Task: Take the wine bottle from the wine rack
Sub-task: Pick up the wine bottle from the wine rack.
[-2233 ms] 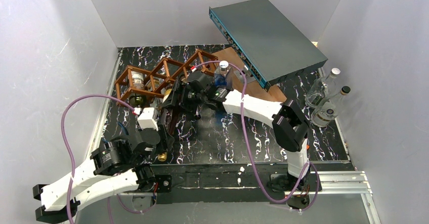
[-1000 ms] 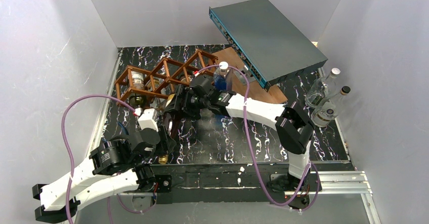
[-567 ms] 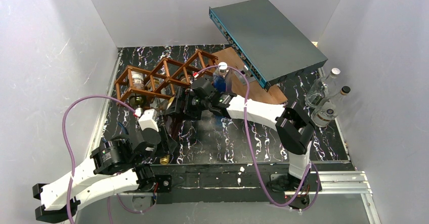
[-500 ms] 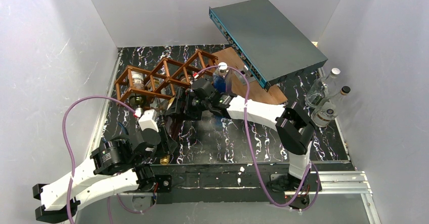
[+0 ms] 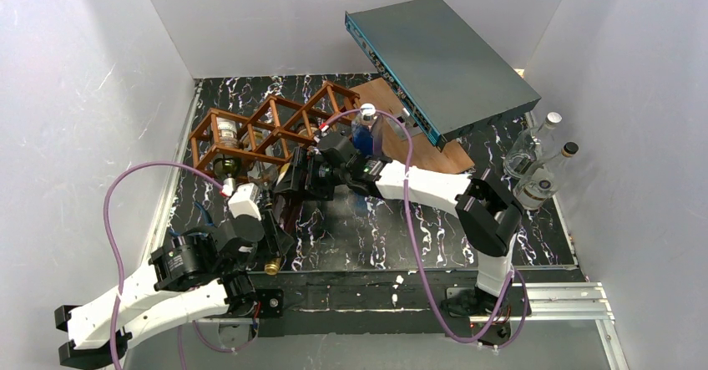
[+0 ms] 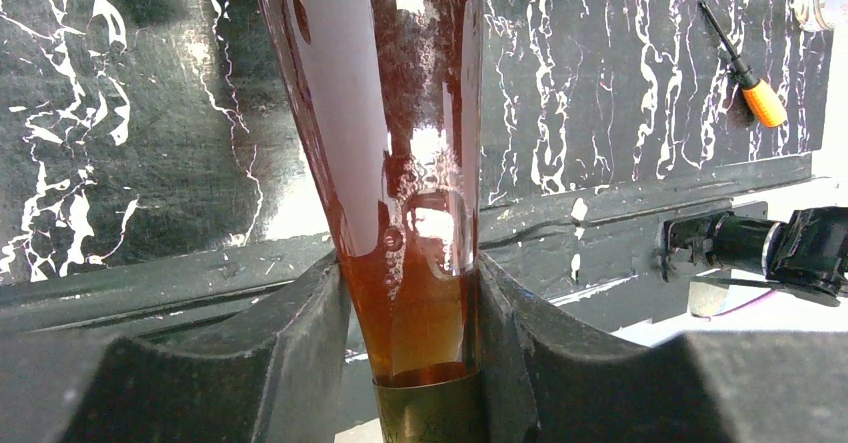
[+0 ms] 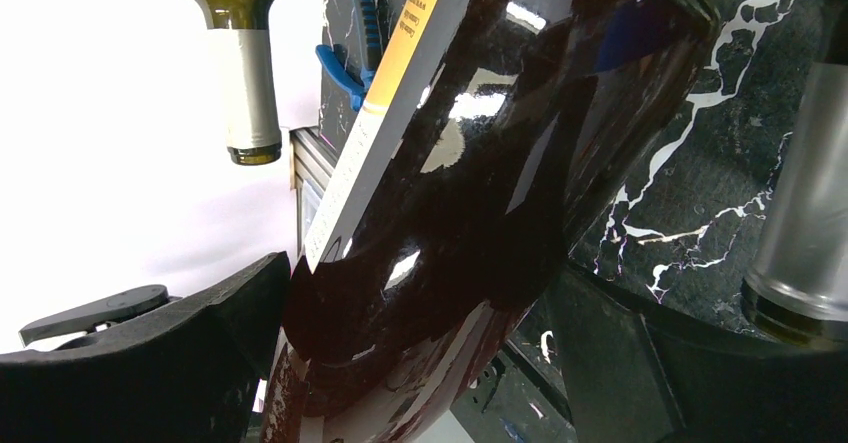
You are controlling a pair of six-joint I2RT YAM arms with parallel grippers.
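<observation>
The left pincer point(image 6: 410, 273) is narrow, clamping the wine bottle point(image 6: 395, 143) by its neck at the surface point(image 5: 376, 228) bottom edge. The right pincer point(image 7: 420, 283) is wide, straddling the bottle's body just below the wine rack point(image 5: 267, 119). Open room lies right of the bottle.

Wine rack point(image 5: 250, 123): one, a reddish-brown lattice of diamond cells.
Wine bottle point(image 6: 390, 143): one dark red-brown bottle, between the two arms.
Racked bottles point(image 5: 224, 129): at least two lie in the cells; the exact count cannot be told.
Clear bottles point(image 5: 534, 157): two, side by side at the table's right edge.
Blue-tinted bottle point(image 5: 366, 132): one, by the board.
Wooden board point(image 5: 382, 98): one, flat and brown.
Grey flat box point(image 5: 442, 53): one.
Screwdriver point(image 6: 752, 88): one, orange-handled.
Robot arms point(image 5: 417, 182): two, white with black joints.
Purple cables point(image 5: 108, 211): two, one on each arm.
Table point(image 5: 376, 228): one, black with white veining.
</observation>
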